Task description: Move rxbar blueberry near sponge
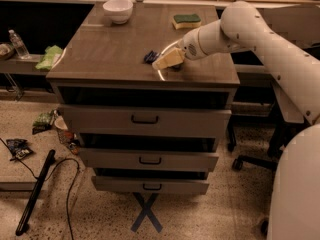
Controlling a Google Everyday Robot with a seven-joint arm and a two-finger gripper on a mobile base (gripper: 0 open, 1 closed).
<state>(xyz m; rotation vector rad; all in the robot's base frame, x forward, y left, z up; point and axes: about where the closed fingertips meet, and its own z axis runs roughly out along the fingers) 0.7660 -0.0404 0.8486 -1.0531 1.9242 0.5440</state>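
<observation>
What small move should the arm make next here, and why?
Probably ease the gripper sideways and down over the rxbar. The bar lies flat on the tabletop just beside the gripper's tip, not yet lifted, and the sponge sits farther back, so a grasp likely has to come before any carry.
</observation>
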